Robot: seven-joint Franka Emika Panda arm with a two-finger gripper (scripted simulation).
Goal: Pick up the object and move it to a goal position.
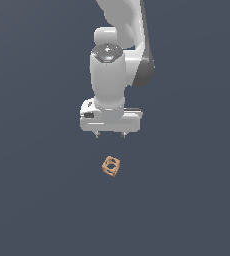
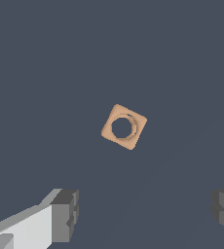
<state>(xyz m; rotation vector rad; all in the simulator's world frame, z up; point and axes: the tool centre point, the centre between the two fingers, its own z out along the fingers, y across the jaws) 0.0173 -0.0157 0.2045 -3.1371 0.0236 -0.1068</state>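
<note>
A big white robot arm [image 1: 109, 65] reaches down from the top of the exterior view. At its end is a white gripper [image 1: 110, 135] with two short dark fingertips [image 1: 97, 134] pointing down. The fingertips are spread wide apart, and nothing is between them.

Below the gripper sits the small orange-tan cube block with round holes in its sides [image 1: 111, 166]. It rests on a flat dark blue-grey surface [image 1: 32, 200]. The block is near the gripper but not touching it. In the exterior view it sits about under the middle of the gripper, and it is turned so one corner points at the camera. It is much smaller than the gripper.

The wrist view looks down at the block [image 2: 124, 126]. You can see its top face with one big round hole in the middle. The block looks turned like a diamond. The two grey fingers [image 2: 65, 215] show at the edge of this view, one on each side, far apart from each other. The block lies away from both fingers, with bare surface [image 2: 36, 73] all around it.
</note>
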